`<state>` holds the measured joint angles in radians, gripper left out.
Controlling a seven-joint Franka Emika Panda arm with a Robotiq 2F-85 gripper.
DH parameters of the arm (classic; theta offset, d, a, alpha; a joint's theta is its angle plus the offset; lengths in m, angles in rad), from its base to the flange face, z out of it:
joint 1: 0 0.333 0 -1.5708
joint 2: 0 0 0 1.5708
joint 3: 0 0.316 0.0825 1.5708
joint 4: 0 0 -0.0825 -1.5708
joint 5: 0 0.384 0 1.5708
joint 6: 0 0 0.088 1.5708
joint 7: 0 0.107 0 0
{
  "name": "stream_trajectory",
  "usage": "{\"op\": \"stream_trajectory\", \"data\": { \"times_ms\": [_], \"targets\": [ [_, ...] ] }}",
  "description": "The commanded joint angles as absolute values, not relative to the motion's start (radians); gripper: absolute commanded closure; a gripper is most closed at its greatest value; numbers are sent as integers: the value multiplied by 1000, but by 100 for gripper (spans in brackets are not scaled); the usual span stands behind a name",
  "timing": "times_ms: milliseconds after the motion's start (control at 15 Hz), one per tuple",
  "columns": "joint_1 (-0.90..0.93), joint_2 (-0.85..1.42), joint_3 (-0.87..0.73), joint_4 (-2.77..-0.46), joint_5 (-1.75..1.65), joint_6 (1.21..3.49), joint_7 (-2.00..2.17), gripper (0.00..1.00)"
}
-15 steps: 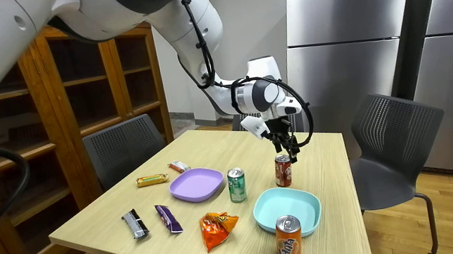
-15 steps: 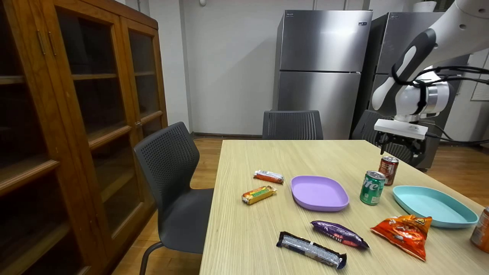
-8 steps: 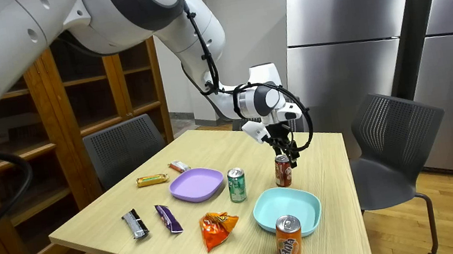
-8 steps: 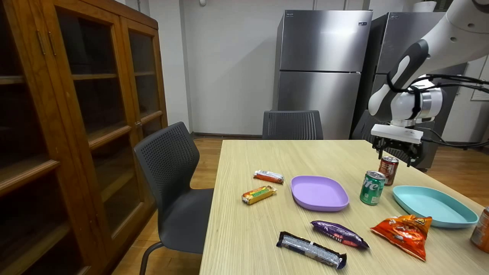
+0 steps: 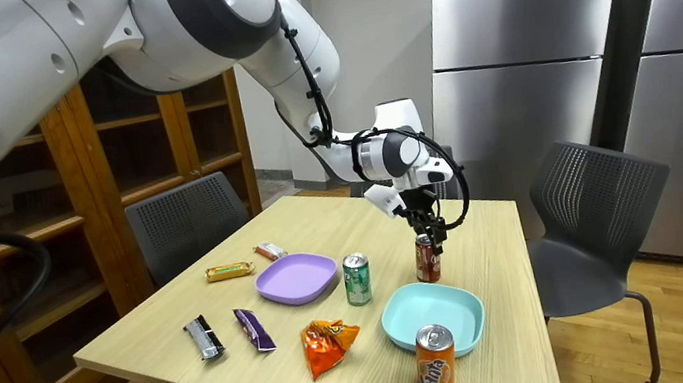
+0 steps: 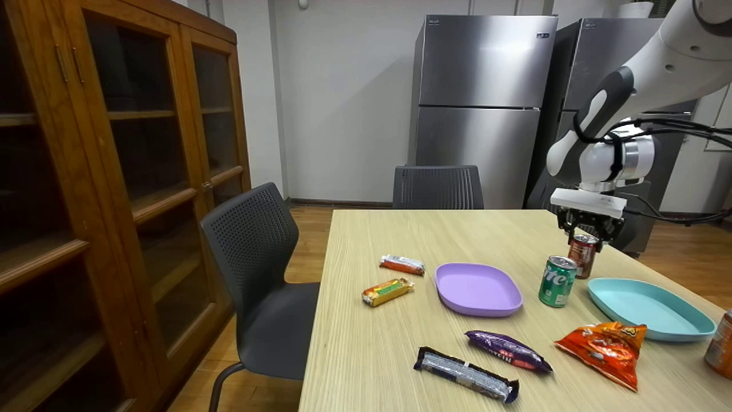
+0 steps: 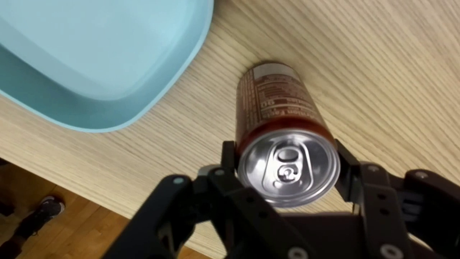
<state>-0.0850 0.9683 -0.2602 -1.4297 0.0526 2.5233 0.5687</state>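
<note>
Dark-red soda can [image 7: 280, 100] stands upright on the pale wood-grain table [image 5: 488, 237], with the gripper [image 7: 285, 154] around its upper end. In the wrist view we see the jaws clamped on it, the fingers [image 7: 228, 154] against opposite sides just below the silver rim. Near it we find the teal plate [image 7: 97, 43], a strip of bare wood between the two. In both exterior views we see the green Sprite can [image 6: 556, 281] upright between the dark-red one and the lilac plate [image 5: 297, 278]. Upright just beside the teal plate is the orange Fanta can [image 5: 436, 365]; whether they touch we cannot tell. In an exterior view we make out an orange snack bag [image 6: 606, 350], a purple-wrapped protein bar [image 6: 508, 350] and a black-and-silver wrapped bar [image 6: 466, 375] in a loose row, and a yellow-wrapped bar [image 6: 387, 292] close to a red-and-white wrapped bar [image 6: 402, 265]. Behind the table we see a steel refrigerator [image 5: 531, 111].
</note>
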Motion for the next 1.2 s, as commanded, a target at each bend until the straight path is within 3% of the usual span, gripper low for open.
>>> {"op": "stream_trajectory", "data": {
  "times_ms": [0,1133],
  "targets": [
    [-74,973,-270,-1397,68,2483,592,62],
    [-45,734,-344,-1701,72,2597,667,62]
  ]
}}
